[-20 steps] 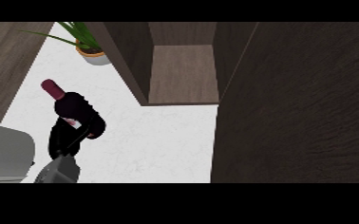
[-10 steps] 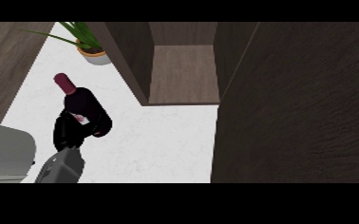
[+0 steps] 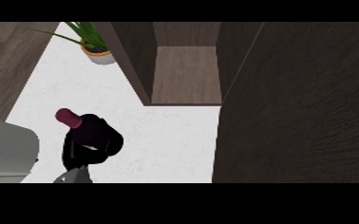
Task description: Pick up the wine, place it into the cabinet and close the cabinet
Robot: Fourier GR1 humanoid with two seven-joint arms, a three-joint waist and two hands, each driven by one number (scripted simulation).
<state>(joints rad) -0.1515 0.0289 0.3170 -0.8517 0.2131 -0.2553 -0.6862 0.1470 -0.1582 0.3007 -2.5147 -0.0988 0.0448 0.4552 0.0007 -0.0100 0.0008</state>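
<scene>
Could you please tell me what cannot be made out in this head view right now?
- Wine bottle: its red top and much of its body show; the left hand curled round it hides part of the body.
- Right hand: nowhere in view.
- Cabinet door: fills the right side, hiding the counter behind it.
- Potted plant: leaves cut off at the top.

No readable text, labels, brands, numbers or signs anywhere
</scene>
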